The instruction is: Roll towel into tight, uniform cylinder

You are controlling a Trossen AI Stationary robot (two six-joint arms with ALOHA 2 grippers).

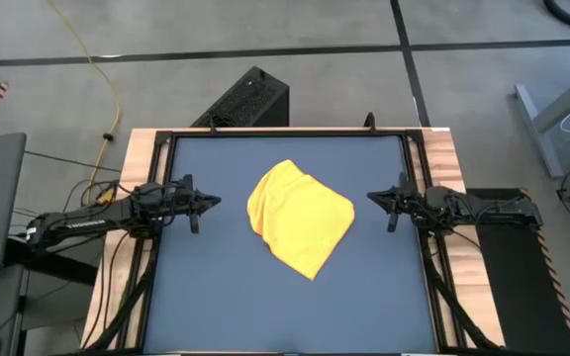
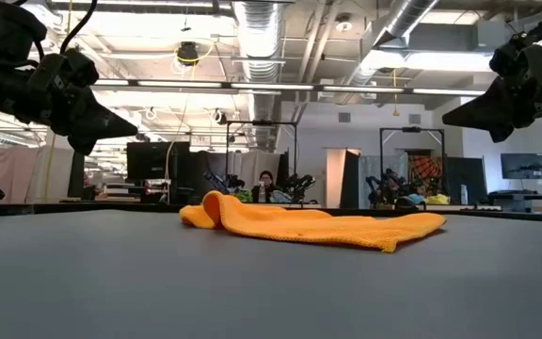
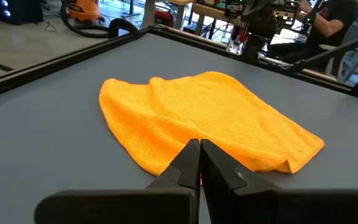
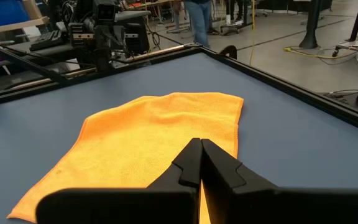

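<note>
The worktop [image 1: 216,297] carries a dark blue mat across nearly its whole top, and on the middle of that mat the towel [image 1: 300,218] lies loosely folded and skewed, one edge humped up in a soft fold while the rest lies flat, with no roll begun. The left pincer [image 1: 206,204] hangs above the mat just to the towel's left, its tips pressed together and holding nothing; the right pincer [image 1: 379,200] hangs likewise to the towel's right, tips together and empty. Both sit clear of the cloth and off the mat's surface. The likely trouble, as I judge it, is the crooked lay: if rolling starts from this slanted, doubled-over shape, the layers may slide unevenly and give a cone or a loose, lumpy bundle. A pinch that catches only the top layer would leave the under layer behind.
</note>
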